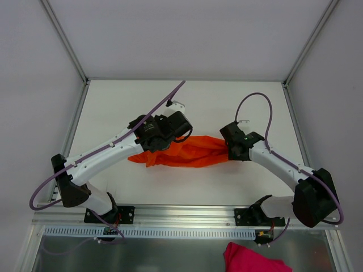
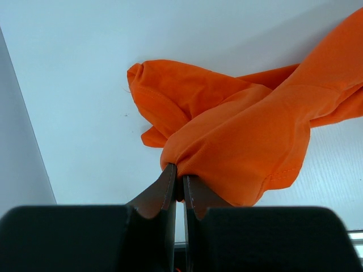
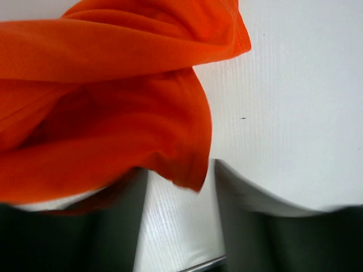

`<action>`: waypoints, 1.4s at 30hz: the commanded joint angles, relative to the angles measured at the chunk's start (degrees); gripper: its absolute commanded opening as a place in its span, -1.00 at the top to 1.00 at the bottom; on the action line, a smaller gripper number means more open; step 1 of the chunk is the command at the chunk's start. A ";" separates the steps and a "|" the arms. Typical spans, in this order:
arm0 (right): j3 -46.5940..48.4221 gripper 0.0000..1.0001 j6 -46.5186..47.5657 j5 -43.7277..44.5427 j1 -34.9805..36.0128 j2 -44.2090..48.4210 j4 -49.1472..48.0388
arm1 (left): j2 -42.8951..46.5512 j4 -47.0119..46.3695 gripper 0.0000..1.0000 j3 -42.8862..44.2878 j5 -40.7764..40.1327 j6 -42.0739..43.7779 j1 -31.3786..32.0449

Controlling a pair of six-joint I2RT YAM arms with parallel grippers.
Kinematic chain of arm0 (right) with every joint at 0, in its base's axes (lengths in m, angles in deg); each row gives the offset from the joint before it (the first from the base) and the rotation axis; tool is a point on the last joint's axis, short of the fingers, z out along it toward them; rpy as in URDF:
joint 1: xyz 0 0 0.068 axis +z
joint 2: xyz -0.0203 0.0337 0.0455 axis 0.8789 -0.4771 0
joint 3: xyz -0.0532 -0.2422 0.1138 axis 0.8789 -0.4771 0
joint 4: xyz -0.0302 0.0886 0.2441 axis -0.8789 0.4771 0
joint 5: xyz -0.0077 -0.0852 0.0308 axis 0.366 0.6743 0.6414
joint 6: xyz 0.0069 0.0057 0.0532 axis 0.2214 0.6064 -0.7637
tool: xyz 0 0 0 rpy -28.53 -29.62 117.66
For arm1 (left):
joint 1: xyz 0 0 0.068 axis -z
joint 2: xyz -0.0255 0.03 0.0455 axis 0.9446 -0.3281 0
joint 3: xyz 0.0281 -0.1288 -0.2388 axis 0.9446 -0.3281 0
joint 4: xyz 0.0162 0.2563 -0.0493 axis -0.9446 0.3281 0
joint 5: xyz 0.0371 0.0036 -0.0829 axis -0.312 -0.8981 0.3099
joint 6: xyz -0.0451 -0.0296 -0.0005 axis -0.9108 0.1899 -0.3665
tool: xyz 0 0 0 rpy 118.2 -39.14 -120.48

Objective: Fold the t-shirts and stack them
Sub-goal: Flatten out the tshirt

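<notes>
white table (image 1: 142,102) | rumpled orange t-shirt (image 1: 187,153) | left claw (image 2: 178,171) clamps it | right claw (image 3: 180,184) apart

The bright orange t-shirt (image 1: 187,152) is bunched into a long, wrinkled band stretched left to right over the middle of the white counter (image 1: 187,107), with its left end crumpled.

The right claw (image 3: 178,175) is showing only as blurred dark fingers, the t-shirt (image 3: 102,113) is running off that view's left edge — and, from above, a pink cloth (image 1: 249,260) is being cut off.
</notes>
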 commanded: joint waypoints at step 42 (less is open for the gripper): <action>25.35 -0.25 0.10 2.63 -22.47 -31.24 9.55 | 2.85 4.09 1.00 -1.37 -1.49 -1.50 -1.48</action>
